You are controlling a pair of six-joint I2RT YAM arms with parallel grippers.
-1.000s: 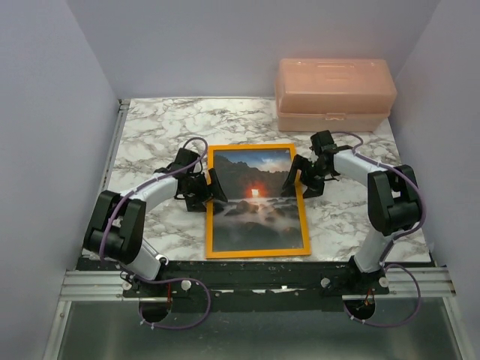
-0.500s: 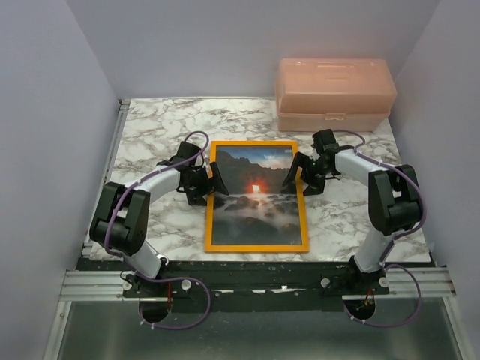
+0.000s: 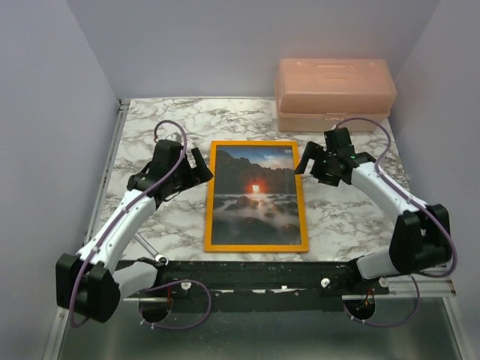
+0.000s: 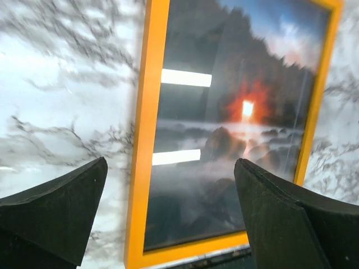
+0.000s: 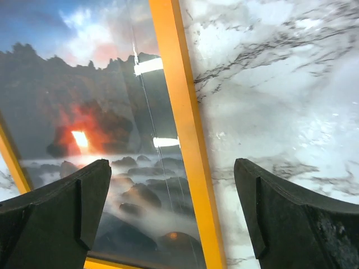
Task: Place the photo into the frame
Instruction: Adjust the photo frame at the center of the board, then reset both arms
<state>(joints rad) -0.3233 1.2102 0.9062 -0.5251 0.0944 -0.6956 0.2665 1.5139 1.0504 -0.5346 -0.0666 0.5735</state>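
The orange frame point(image 3: 208, 196) lies flat on the marble table with the photo point(image 3: 255, 195) inside it, sun and rocks face up. My left gripper point(image 3: 199, 166) hovers open just off the frame's left edge, touching nothing. My right gripper point(image 3: 305, 160) hovers open by the upper right edge, also empty. In the left wrist view the frame's left rail point(image 4: 143, 140) and the photo point(image 4: 235, 112) lie below the open gripper point(image 4: 171, 165). In the right wrist view the open gripper point(image 5: 172, 165) straddles, from above, the frame's right rail point(image 5: 185, 140) beside the photo point(image 5: 84, 129).
A pink translucent plastic box point(image 3: 334, 94) stands at the back right of the marble table point(image 3: 150, 127). Grey walls close in the left, right and back sides. A black rail point(image 3: 262, 274) runs along the table's near edge, just below the frame.
Both grippers have drawn back from the frame's side edges and opened wider. The left arm has stretched out and the right arm's elbow has swung lower right. The frame lies slightly straighter.
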